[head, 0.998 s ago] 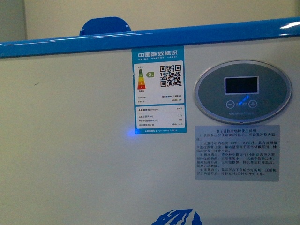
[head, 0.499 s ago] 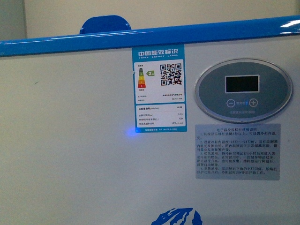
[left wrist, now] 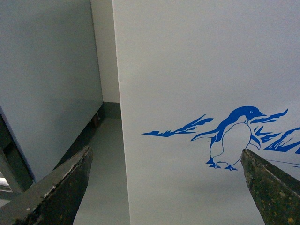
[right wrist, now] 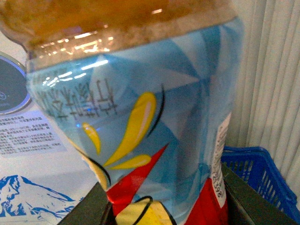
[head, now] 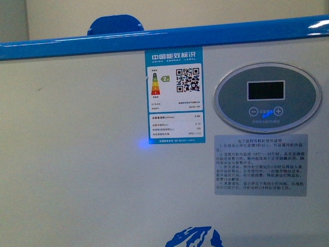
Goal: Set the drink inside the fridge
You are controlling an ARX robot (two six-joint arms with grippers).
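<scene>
Count: I see one drink (right wrist: 140, 108), one fridge (head: 77, 154), one oval control panel (head: 267, 102) and two claws.
Drink and claw: the drink sits between the two dark fingers of my right claw (right wrist: 168, 210), which is clenched on its labelled body.
Drink and fridge: outside it, near the white front wall, on the control panel side.
Drink's look: amber liquid; pale blue label with yellow drops and a red wedge.
Left claw (left wrist: 164, 187): released, fingers spread wide, facing the fridge's penguin print (left wrist: 233, 138).

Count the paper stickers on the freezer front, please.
2: the blue energy label under the blue rim, and the grey instruction sheet below the oval control panel. Others may lie outside the frame.
</scene>
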